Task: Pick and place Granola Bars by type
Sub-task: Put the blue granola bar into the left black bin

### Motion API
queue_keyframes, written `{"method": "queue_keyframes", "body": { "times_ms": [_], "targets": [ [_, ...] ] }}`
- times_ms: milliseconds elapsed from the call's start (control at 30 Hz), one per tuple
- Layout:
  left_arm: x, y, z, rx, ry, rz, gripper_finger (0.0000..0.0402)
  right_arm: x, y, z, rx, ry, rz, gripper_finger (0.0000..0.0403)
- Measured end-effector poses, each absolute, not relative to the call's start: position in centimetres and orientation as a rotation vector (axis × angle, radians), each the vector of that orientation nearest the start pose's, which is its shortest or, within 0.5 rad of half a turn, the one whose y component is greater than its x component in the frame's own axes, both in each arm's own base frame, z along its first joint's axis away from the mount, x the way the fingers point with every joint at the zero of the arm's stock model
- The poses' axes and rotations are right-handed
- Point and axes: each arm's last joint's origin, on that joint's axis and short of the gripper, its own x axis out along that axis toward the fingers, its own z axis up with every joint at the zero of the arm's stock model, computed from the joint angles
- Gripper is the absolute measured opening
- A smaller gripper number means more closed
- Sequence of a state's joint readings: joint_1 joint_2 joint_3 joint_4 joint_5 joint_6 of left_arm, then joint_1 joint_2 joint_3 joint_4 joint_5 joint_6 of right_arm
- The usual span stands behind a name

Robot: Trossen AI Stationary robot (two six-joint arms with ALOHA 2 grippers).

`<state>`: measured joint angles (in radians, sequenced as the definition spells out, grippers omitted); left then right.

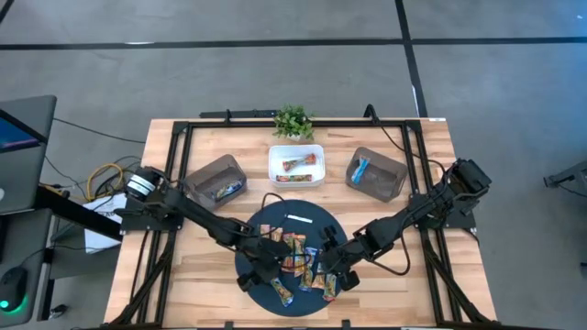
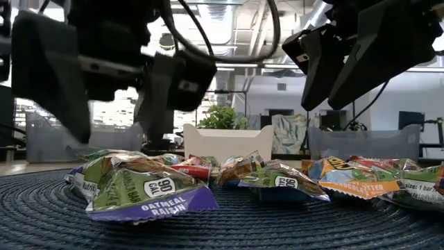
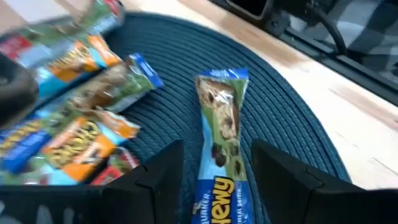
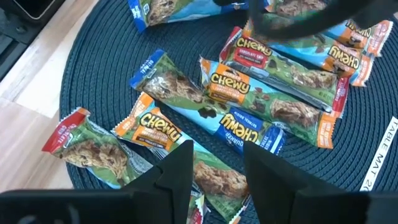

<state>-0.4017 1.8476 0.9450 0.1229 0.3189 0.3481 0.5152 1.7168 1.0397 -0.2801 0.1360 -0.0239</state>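
Mat: a round dark blue woven mat (image 1: pixel 266 291) at the lower centre of the high view, on the wooden table (image 1: pixel 417 284).
Granola bars: a loose heap of bars (image 1: pixel 298 257) lies on the mat — orange, blue, green and red wrappers, several overlapping.
Left gripper: left gripper (image 1: pixel 260 273) sits low over the lower left part of the mat; its fingers (image 3: pixel 158 171) stand apart, astride a blue-and-green bar (image 3: pixel 222 134) that lies flat on the mat, apart from the heap, not clamped.
Right gripper: right gripper (image 1: pixel 332 271) hangs over the lower right part of the heap; its fingers are spread above a green-wrapped bar (image 4: pixel 214 177), holding nothing.
Bins: a white tray (image 1: pixel 272 170) at upper centre holds a couple of bars; grey bins stand to its left (image 1: pixel 197 178) and right (image 1: pixel 395 185), each with a bar inside.
Plant: a small green plant (image 1: pixel 293 121) stands just behind the white tray.
White strip: a thin strip (image 1: pixel 299 218) lies on the mat's upper part — clear of the heap.
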Motion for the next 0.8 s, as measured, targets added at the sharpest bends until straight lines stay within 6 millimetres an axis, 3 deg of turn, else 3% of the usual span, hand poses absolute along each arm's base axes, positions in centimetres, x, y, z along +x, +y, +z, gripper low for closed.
{"method": "queue_keyframes", "body": {
  "times_ms": [133, 800],
  "targets": [
    [33.0, -14.7, 12.6, 0.324, 0.718, -0.846, 0.0183, 30.0, 16.5, 17.9, -0.317, 0.914, 0.354, 0.0131],
    [32.6, -14.4, 12.1, 0.328, 0.820, -0.820, 0.0176, 29.9, 16.5, 17.8, -0.312, 0.928, 0.348, 0.0131]
  ]
}}
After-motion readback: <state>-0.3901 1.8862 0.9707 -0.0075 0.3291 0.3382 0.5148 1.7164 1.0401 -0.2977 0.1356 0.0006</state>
